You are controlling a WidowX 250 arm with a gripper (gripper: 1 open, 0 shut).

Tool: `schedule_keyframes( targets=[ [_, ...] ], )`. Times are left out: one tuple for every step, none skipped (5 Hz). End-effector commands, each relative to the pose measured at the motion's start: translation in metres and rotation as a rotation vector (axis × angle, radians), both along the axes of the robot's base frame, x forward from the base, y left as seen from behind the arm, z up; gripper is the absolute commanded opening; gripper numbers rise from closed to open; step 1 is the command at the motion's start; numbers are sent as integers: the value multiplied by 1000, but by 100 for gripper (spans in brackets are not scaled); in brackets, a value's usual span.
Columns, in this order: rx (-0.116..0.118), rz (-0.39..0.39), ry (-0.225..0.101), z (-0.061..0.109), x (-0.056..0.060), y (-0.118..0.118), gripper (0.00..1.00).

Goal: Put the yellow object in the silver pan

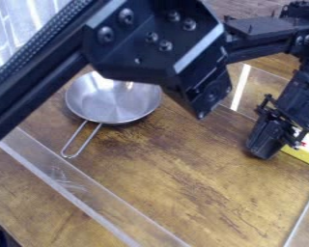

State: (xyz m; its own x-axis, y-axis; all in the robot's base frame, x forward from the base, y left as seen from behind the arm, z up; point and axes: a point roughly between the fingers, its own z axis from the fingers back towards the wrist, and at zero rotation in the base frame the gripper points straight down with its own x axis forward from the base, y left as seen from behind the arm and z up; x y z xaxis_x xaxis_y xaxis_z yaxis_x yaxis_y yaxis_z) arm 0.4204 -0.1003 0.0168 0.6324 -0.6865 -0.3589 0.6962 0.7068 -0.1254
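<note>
The silver pan (112, 97) lies on the wooden table at the upper left, its wire loop handle (77, 140) pointing toward the front. At the right edge, the yellow object (303, 150) lies flat, only a yellow and white strip of it showing. My black gripper (265, 145) stands low over the table right beside that strip on its left, touching or nearly touching it. The dark fingers blend together, so I cannot tell how the jaws stand or whether they hold the block. A large black part of the arm (157, 43) fills the top of the view.
The wooden tabletop (170, 183) stretches between the pan and the gripper. A clear plastic rim (67, 183) runs along the front left edge. Another clear plastic strip lies at the lower right.
</note>
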Motion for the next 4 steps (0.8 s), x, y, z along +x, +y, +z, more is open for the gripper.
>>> schedule_keyframes(
  targets=[
    [-1,34,-24,0,6,8,100],
    [0,48,-22,0,8,10,100],
    [-2,59,-20,0,9,10,0],
    [0,71,-18,3,11,12,100]
  ],
)
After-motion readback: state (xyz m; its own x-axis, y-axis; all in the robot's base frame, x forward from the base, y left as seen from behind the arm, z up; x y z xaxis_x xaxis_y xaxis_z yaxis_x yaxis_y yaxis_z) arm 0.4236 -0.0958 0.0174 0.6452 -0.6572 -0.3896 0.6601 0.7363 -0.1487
